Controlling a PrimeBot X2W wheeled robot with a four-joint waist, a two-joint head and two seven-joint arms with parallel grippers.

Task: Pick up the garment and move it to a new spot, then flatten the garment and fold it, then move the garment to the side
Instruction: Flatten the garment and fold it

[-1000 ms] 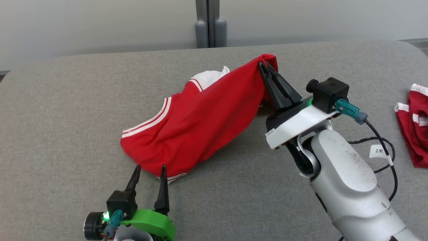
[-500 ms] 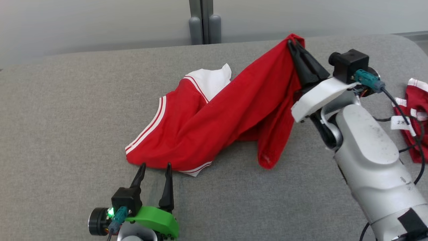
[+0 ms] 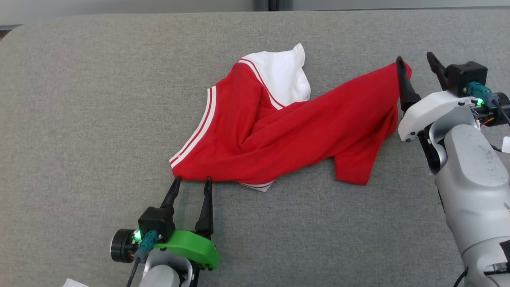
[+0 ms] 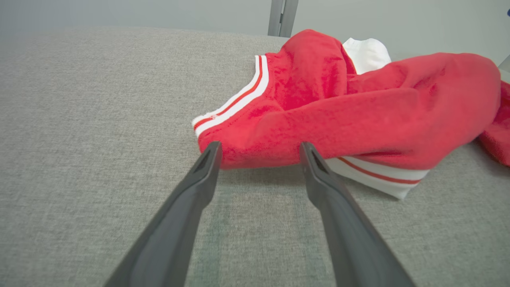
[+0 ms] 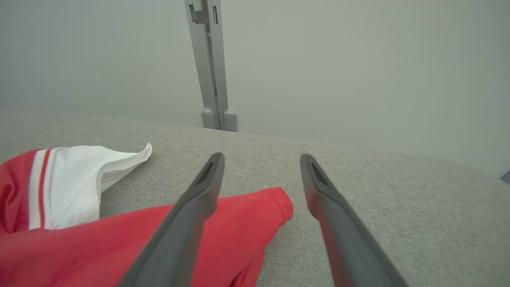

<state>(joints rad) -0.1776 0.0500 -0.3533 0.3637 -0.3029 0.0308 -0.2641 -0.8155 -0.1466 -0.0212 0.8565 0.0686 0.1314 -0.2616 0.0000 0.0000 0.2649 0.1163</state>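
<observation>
Jersey (image 3: 287, 139) twisted mid grey cushion (image 3: 79, 119); my right pincer (image 3: 415, 59) spread by hem, left pincer (image 3: 192, 181) spread at near fold. Risk: pinching doubled layers locks twist.

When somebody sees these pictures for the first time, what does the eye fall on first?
A red garment lies crumpled in the middle of the grey padded surface, its white sleeve sticking out on the far side. The right gripper stands open at the garment's right corner, and the left gripper stands open at its near edge.
</observation>
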